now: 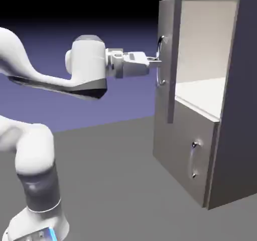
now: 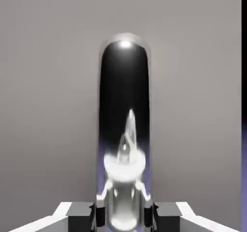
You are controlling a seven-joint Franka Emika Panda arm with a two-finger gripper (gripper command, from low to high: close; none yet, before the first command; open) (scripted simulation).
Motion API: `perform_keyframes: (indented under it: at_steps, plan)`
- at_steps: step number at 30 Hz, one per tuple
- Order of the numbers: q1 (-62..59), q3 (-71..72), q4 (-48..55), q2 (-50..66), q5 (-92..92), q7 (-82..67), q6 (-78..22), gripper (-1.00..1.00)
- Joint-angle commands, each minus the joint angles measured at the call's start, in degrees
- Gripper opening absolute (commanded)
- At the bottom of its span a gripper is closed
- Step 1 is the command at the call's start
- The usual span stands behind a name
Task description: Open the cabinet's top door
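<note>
Exterior view: top door stood ajar, my gripper [image 1: 157,62] shut on its handle [image 1: 159,59]

Top door [image 1: 167,92] was at the upper part of the cabinet [image 1: 245,99], swung out from the body. Open gap lay between the door's near edge and the side wall at the exterior view's right; pale interior [image 1: 208,41] and its white bottom panel [image 1: 201,94] showed through it. The door's bottom edge hung in front of the lower section, overlapping the lower door [image 1: 188,157] in that view. The lower door sat closed, its own chrome handle [image 1: 191,159] below my hand and well apart from it.

Open room around my hand: backdrop only above and below it, dark ground [image 1: 105,174] far under. Hand view: flat grey door face filled most of it; one vertical door edge ran near the right border, with a dark and violet strip past it.

Pose: arm [image 1: 88,67] reached from the exterior view's left, hand about level, pointing right at the door. Fingertips [image 2: 100,215] flanked the chrome bar, one each side, closed in on it. Bar ran upright in the hand view, and mirrored bright shapes. Exact pad contact: could not tell.
</note>
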Motion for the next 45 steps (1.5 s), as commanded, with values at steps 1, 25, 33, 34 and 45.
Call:
perform_keyframes:
  at_steps: [1, 25, 33, 34, 45]
  plan:
    - [-0.4, 0.9, -0.8, -1.1, 2.6, -1.7, -0.6, -1.0]
    - [8.0, 36.6, 0.0, -15.3, 56.4, -24.6, -48.9, -1.0]
    - [-0.9, 51.9, 14.6, -11.4, 67.6, -25.4, -68.6, -1.0]
    - [-2.5, 53.5, 16.7, -11.1, 68.7, -25.5, -70.7, -1.0]
    - [-21.4, 66.9, 39.6, -10.0, 76.0, -28.6, -90.9, -1.0]
